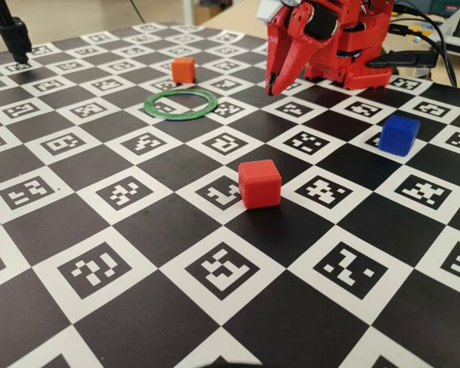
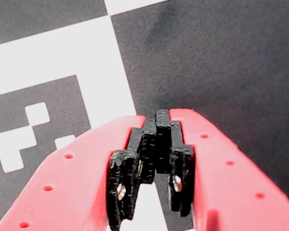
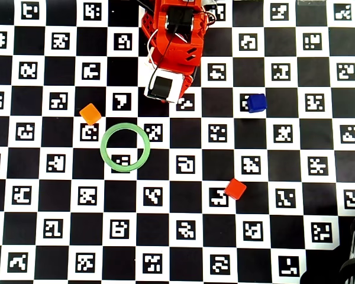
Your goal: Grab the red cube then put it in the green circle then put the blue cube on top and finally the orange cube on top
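Overhead view: green circle (image 3: 125, 147) holds no cube; end effector (image 2: 156, 126) closed, empty.

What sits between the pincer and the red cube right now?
Nothing: in the overhead view the stretch from the pincer to the red cube is bare checkerboard mat. The blue cube and green circle lie off to either side.

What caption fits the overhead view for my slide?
Start state: arm parked at the board's top edge, green ring empty, orange cube, blue cube and red cube scattered apart.
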`<state>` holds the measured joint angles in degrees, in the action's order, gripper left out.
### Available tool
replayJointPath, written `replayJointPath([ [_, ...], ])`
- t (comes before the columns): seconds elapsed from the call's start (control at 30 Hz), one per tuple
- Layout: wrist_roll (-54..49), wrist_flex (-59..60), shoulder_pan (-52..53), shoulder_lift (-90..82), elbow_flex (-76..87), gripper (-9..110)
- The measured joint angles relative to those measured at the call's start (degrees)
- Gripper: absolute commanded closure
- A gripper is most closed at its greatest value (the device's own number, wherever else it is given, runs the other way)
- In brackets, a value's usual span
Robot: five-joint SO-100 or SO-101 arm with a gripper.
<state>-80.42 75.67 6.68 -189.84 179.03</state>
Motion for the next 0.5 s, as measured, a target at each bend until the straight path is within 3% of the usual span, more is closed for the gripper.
replayJointPath([
  [0.5,-3.08,0.09,0.00,0.00,0.00,107],
])
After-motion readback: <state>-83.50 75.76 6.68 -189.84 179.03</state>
